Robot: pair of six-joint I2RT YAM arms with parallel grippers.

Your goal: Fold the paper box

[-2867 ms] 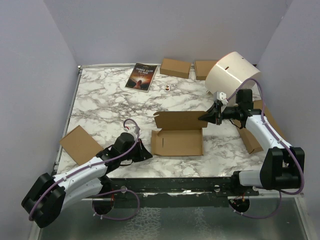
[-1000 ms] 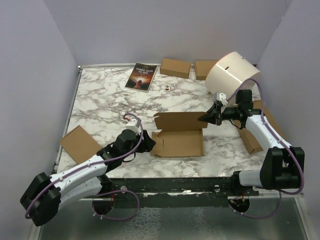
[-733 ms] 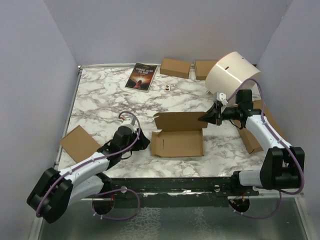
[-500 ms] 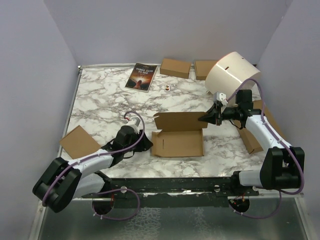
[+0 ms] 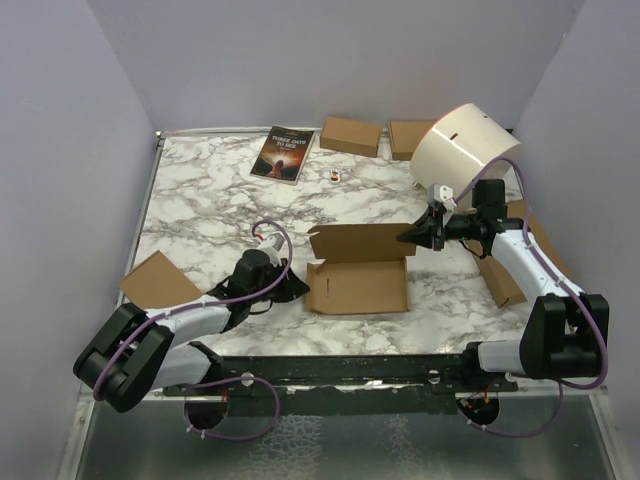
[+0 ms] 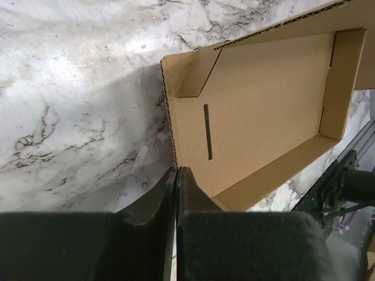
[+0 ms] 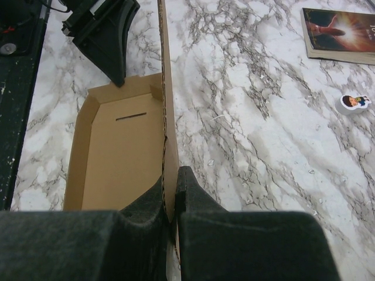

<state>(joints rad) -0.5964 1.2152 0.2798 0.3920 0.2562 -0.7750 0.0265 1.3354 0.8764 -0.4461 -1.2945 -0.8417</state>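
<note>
The paper box (image 5: 355, 272) lies open at the table's middle, a shallow brown tray with its back flap (image 5: 360, 240) standing up. My left gripper (image 5: 299, 288) is low at the tray's left side, shut, its tips (image 6: 177, 171) pinching the near end of the left wall (image 6: 169, 111). The tray floor with its slot (image 6: 207, 132) shows beyond them. At the right end of the upright flap (image 7: 166, 88), my right gripper (image 5: 411, 236) is shut, cardboard between its fingers (image 7: 174, 172). The tray (image 7: 120, 158) lies in front of that flap.
A book (image 5: 283, 153), two small brown boxes (image 5: 350, 135) (image 5: 410, 138) and a white cylinder (image 5: 465, 150) stand at the back. A small figure (image 5: 335, 175) lies near the book. Flat cardboard pieces lie at the left (image 5: 160, 287) and under the right arm (image 5: 505, 280).
My left arm has swung its gripper to the tray's left wall, and the jaws have gone from open to shut there. The right arm and the flap have not moved.
</note>
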